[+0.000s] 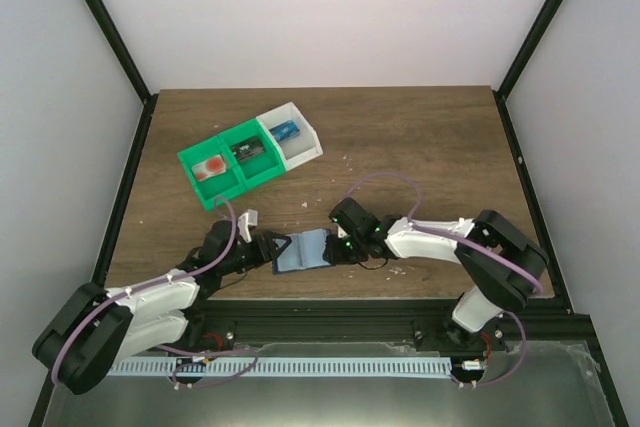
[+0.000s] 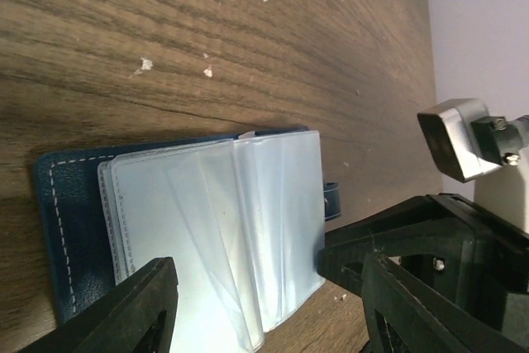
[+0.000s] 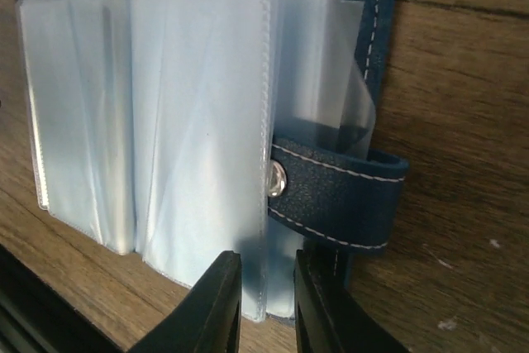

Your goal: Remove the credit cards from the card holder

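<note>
- The wooden surface point(image 1: 420, 147) carries the open card holder point(image 1: 303, 250) near the front, within reach of both arms.
- Well apart, a green tray point(image 1: 243, 187) holds a red-and-white item and a dark one; the white tray point(image 1: 305, 152) holds something blue.
- The right pincer point(image 3: 264, 258) is closing on the holder's edge, probably to pin it.
- The left pincer point(image 1: 272, 249) is spread apart at the opposite edge.
- No card can be made out in the clear sleeves point(image 3: 198, 121).

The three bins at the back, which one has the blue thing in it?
The white bin at the row's right end holds the blue item; the two green bins hold a reddish thing and a dark one.
</note>
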`<action>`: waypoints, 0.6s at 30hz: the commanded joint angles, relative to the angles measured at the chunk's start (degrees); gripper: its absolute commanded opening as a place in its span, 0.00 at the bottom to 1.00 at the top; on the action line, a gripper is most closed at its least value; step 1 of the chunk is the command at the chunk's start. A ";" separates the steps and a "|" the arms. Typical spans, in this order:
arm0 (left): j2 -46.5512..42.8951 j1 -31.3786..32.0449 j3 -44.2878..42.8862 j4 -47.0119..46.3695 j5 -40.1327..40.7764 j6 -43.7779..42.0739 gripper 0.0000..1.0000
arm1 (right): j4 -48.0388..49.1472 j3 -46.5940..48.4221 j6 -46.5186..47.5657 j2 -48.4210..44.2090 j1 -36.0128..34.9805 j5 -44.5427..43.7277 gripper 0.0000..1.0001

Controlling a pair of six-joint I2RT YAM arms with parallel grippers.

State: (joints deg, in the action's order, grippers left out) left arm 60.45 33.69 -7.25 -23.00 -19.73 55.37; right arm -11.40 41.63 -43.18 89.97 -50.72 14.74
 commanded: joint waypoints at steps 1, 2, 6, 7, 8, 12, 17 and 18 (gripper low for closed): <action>1.51 0.23 0.71 -1.43 -0.53 -0.48 0.63 | -4.21 2.24 1.52 1.42 -1.18 -5.67 0.19; 1.82 0.23 0.88 -1.89 -0.91 -0.26 0.62 | -4.79 2.12 1.64 1.50 -1.42 -6.82 0.17; 2.63 0.17 1.43 -3.95 -1.69 0.68 0.62 | -6.85 1.80 2.51 1.94 -1.95 -10.06 0.07; 2.71 0.23 1.49 -4.16 -1.75 0.70 0.62 | -7.22 1.74 2.63 2.03 -2.05 -10.50 0.05; 2.77 0.20 1.53 -4.23 -1.72 0.70 0.62 | -7.62 1.50 2.72 1.97 -2.12 -10.86 0.04; 3.29 0.17 1.94 -4.92 -1.69 0.71 0.62 | -8.43 0.08 2.46 0.75 -2.51 -11.14 0.03; 5.18 0.33 2.52 -6.41 -2.24 0.87 0.62 | -8.89 -3.58 1.24 -2.99 -2.54 -11.10 0.02; 5.59 0.32 2.51 -6.67 -2.42 0.86 0.62 | -8.98 -4.26 0.96 -3.71 -2.52 -10.87 0.02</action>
State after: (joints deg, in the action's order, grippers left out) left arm 64.71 33.69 -5.67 -26.74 -21.23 55.99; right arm -14.63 40.95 -41.30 88.29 -53.01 6.59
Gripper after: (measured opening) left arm 0.617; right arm 0.025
